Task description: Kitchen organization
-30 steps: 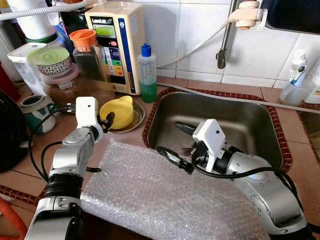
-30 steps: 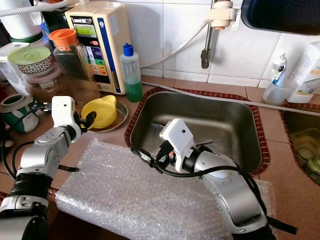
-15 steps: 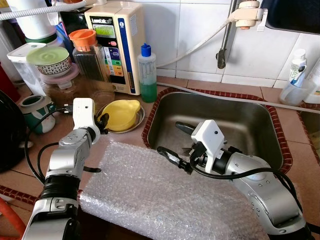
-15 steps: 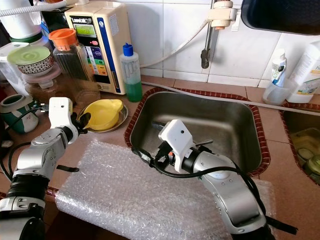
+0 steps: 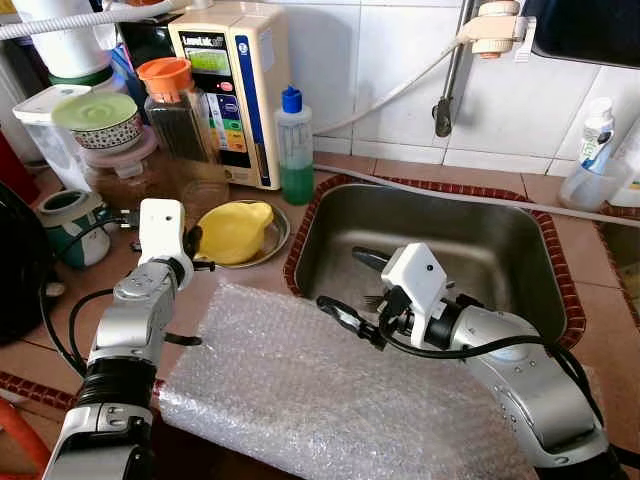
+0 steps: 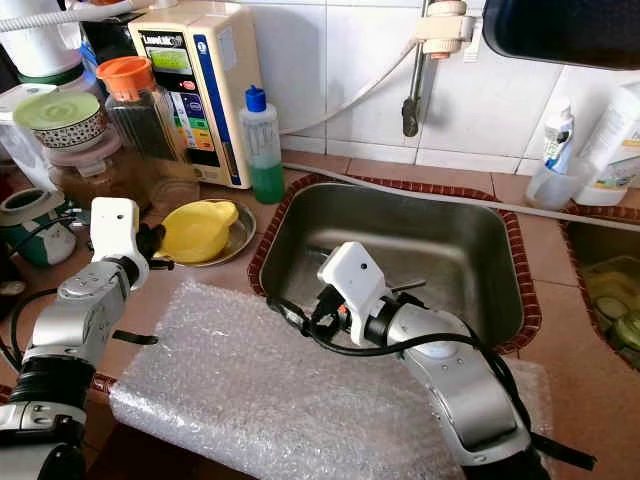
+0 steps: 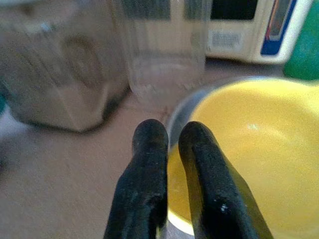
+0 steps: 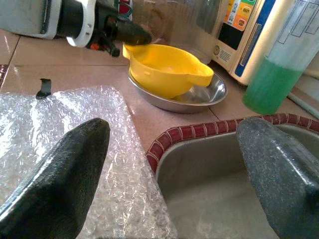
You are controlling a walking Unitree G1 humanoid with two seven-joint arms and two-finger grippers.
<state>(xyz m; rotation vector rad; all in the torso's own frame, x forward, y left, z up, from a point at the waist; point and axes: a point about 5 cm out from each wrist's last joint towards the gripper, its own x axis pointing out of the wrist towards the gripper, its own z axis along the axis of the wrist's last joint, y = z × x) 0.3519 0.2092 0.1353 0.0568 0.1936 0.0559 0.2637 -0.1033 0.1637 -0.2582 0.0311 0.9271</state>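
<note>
While a crinkled clear bubble-wrap sheet (image 5: 330, 390) covers the near counter, the right gripper (image 5: 345, 318) hovers wide open at its sink-side edge; beyond, the left gripper (image 7: 169, 149) is at the yellow plastic bowl's (image 5: 235, 230) rim in a round steel dish (image 5: 276, 236).

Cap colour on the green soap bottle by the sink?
Blue. The bottle cap shows best in the left eye view.

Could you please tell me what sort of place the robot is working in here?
Most likely a home kitchen counter: a steel sink set into it, a dish soap bottle by the tiled wall, and food jars at the back.
</note>
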